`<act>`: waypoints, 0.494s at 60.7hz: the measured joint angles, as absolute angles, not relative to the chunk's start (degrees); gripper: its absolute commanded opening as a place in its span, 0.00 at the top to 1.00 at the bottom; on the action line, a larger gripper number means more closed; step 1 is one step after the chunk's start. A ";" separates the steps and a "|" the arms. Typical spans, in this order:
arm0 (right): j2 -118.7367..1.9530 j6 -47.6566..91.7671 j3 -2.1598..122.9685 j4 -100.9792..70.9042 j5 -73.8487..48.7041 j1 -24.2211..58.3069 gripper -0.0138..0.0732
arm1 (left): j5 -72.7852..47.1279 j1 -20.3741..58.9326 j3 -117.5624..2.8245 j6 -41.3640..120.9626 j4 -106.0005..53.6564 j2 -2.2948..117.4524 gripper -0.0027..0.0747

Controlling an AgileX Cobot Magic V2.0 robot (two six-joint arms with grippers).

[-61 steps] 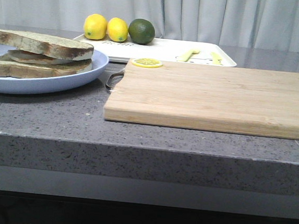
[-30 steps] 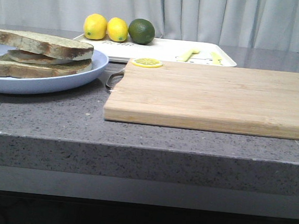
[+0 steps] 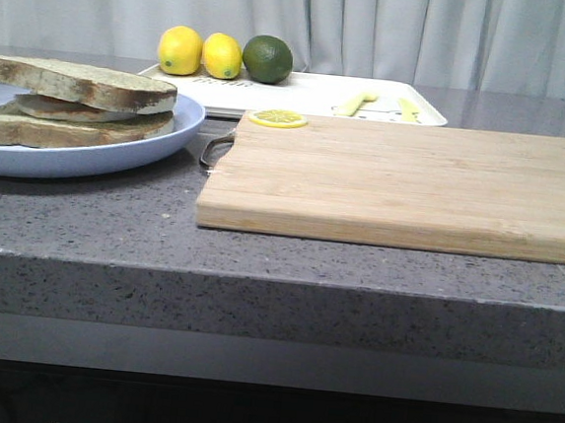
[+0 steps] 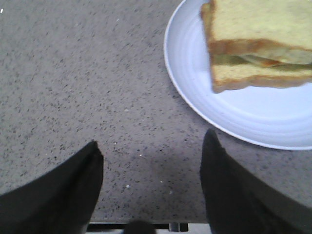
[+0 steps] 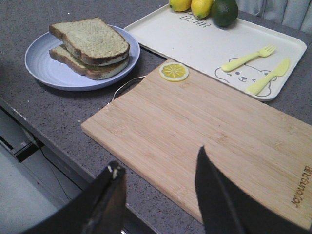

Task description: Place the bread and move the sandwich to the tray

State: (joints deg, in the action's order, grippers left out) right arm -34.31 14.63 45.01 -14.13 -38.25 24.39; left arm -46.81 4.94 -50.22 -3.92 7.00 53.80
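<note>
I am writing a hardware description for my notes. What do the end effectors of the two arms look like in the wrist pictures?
Both look alike: the left end effector and the right end effector each have two dark, nearly black, matte fingers that taper to a blunt tip. One right finger has small pale scuffs at its tip. No cables, sleeves or printed markings are visible.

The sandwich (image 5: 90,47) has golden-brown crusts and pale greenish-beige faces around a whitish filling, and it sits on a pale blue plate (image 5: 48,70) on a grey countertop (image 3: 113,226) speckled with dark and light flecks. The tray (image 5: 195,44) is creamy white, printed with a faint bear face and some lettering too small to read, and carries pale yellow cutlery (image 5: 248,57), two yellow lemons (image 3: 201,53) and a dark green lime (image 3: 267,59). The cutting board (image 3: 404,183) is light wood with straight grain, a yellow lemon slice (image 3: 278,119) on its corner, and both grippers' fingers (image 4: 58,195) look black.
</note>
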 measured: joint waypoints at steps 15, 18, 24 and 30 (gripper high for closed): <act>-34.31 14.63 45.01 -14.13 -38.25 24.39 0.42 | -46.94 -3.94 -56.11 1.83 -7.14 67.96 0.42; -34.31 14.63 45.01 -14.13 -38.25 24.39 0.42 | -46.94 -4.40 -57.53 3.74 -10.12 70.60 0.42; -34.31 14.63 45.01 -14.17 -38.25 24.39 0.42 | -46.94 -4.66 -60.32 5.83 -14.33 75.49 0.42; -34.31 14.63 45.01 -14.17 -38.25 24.39 0.42 | -46.79 -4.66 -62.86 6.57 -17.04 79.82 0.42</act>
